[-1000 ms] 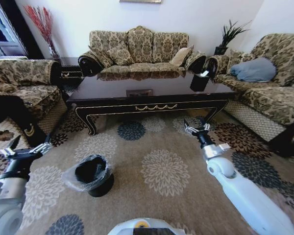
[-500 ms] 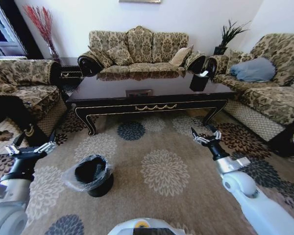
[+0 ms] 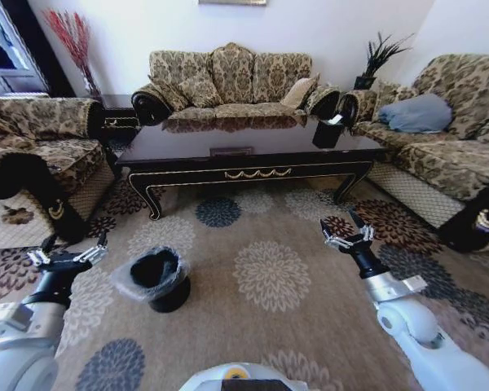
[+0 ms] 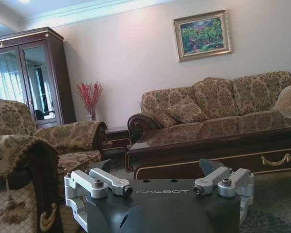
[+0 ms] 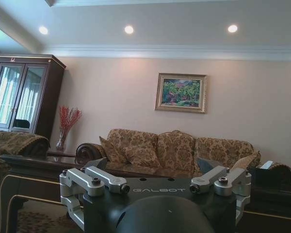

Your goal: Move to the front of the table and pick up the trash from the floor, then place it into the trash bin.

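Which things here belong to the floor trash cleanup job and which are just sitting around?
Part of the job:
trash bin
table
floor
left gripper, open
right gripper, open

Just sitting around:
black tissue box
sofa
grey cushion
red twig vase

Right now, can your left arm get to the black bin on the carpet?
Probably yes. The left gripper is open high above the floor, still short of the trash bin, with nothing between them, and the bin's bag-lined mouth faces up uncovered. The table stands well beyond it.
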